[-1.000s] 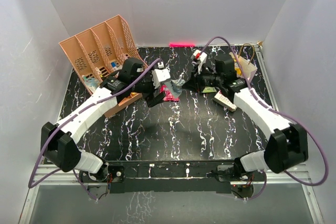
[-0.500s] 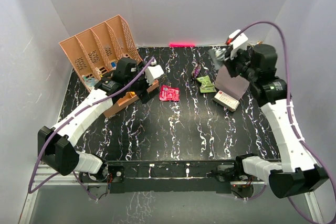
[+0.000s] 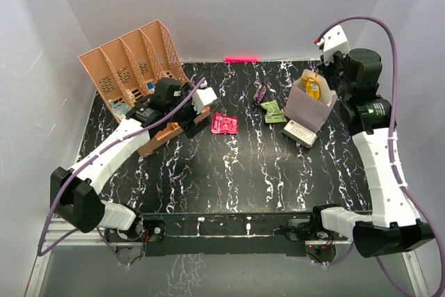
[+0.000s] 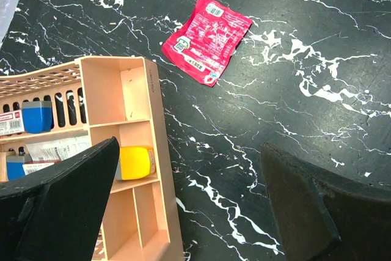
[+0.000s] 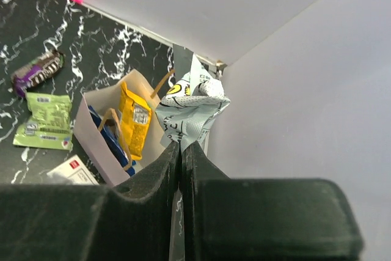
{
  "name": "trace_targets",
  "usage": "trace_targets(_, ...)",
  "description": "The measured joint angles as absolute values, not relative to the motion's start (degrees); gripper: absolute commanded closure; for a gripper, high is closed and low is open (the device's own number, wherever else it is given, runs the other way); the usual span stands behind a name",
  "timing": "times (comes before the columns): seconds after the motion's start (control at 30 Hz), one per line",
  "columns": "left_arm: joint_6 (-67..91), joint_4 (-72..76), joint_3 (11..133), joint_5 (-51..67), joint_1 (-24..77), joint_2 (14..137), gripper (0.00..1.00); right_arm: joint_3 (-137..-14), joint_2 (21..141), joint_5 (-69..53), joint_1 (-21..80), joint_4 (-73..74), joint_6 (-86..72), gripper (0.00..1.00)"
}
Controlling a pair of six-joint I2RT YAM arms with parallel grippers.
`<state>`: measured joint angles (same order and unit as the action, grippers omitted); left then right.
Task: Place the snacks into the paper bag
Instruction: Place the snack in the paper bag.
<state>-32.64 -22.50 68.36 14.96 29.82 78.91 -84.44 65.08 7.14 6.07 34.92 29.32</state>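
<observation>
The pale lilac paper bag (image 3: 306, 108) stands at the back right with a yellow packet (image 3: 314, 87) in it. In the right wrist view the bag (image 5: 98, 142) holds the yellow packet (image 5: 135, 120) and a dark blue bag (image 5: 101, 128). My right gripper (image 5: 181, 145) is shut on a pale silver-teal packet (image 5: 192, 105), raised just beside the bag's far rim; it is hidden in the top view (image 3: 325, 66). A pink packet (image 3: 224, 123), a purple packet (image 3: 261, 92) and a green packet (image 3: 272, 110) lie on the table. My left gripper (image 4: 189, 203) is open and empty, near the pink packet (image 4: 206, 40).
A white box with a red mark (image 3: 300, 132) lies against the bag's front. A tall peach slotted organiser (image 3: 132, 64) stands at the back left. A low peach divider tray (image 4: 122, 151) with a yellow item (image 4: 135, 162) sits under my left gripper. Walls close in at right and back.
My right gripper has swung from the table's middle to the back right and risen, carrying the silver-teal packet beside the bag. My left gripper has drawn back left, away from the pink packet.
</observation>
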Motion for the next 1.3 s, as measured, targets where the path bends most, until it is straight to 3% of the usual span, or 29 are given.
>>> trace_targets(1.3, -33.01, -22.31, 67.48, 14.55, 29.78, 78.89, 0.02, -81.84, 80.68, -5.15, -4.99, 43.42, 35.97, 0.92)
